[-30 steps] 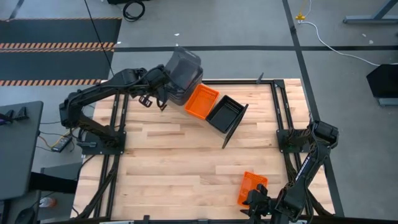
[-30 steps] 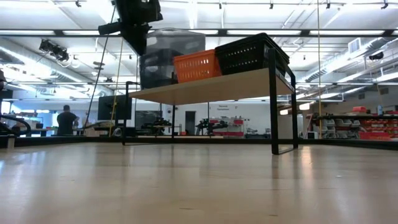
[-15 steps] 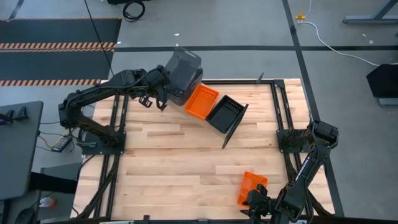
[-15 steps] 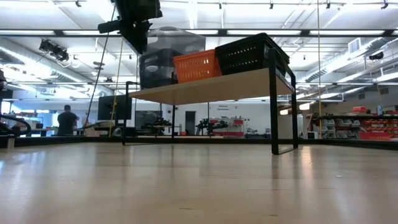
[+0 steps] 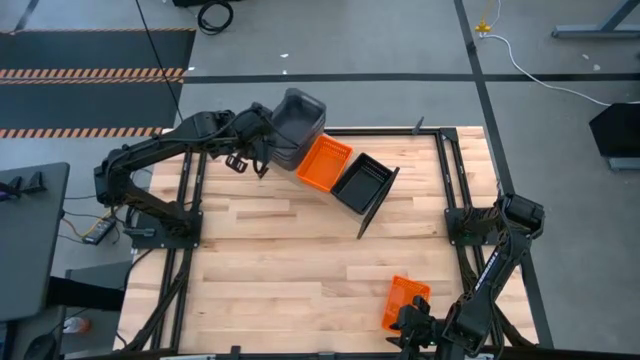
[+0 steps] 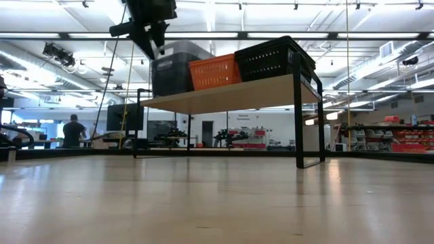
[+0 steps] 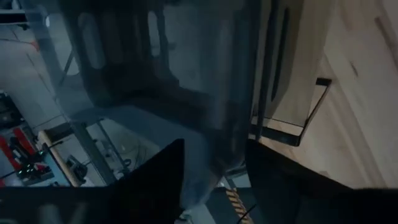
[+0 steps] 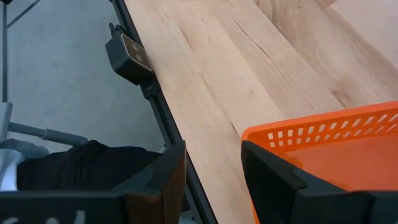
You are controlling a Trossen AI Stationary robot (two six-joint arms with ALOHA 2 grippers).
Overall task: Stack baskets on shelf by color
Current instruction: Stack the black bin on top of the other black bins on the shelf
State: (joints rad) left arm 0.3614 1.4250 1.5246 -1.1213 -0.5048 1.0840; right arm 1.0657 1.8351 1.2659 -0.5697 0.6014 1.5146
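Observation:
Three colours of baskets sit in a row on the shelf (image 6: 230,95): a grey stack (image 5: 295,122) at its far left end, an orange one (image 5: 323,163), and a black one (image 5: 360,183). My left gripper (image 5: 264,138) is open at the grey stack's left side. In the left wrist view a wall of the top grey basket (image 7: 217,93) runs between its fingers. Another orange basket (image 5: 405,300) lies on the table near the front right. My right gripper (image 8: 213,152) is open beside it, one finger over its near corner. My left gripper has its open fingers on either side of the top grey basket's side wall (image 7: 214,134), slanting down from the table's left. I cannot tell whether either finger touches it. The basket rests nested in the grey one under it. My right gripper: I cannot tell whether its finger (image 8: 273,177) touches the orange basket's corner (image 8: 255,134).
The shelf's black end frame (image 5: 375,205) stands slantwise on the far half of the slatted table. The table's front edge rail and a small black box (image 8: 129,59) lie close to my right gripper. Bare wood (image 5: 290,260) fills the middle.
My left gripper has opened and let go of the top grey basket. The basket, held raised and tipped above the stack before, has dropped level into the grey basket beneath it, so the stack now stands lower. The arm has kept its place.

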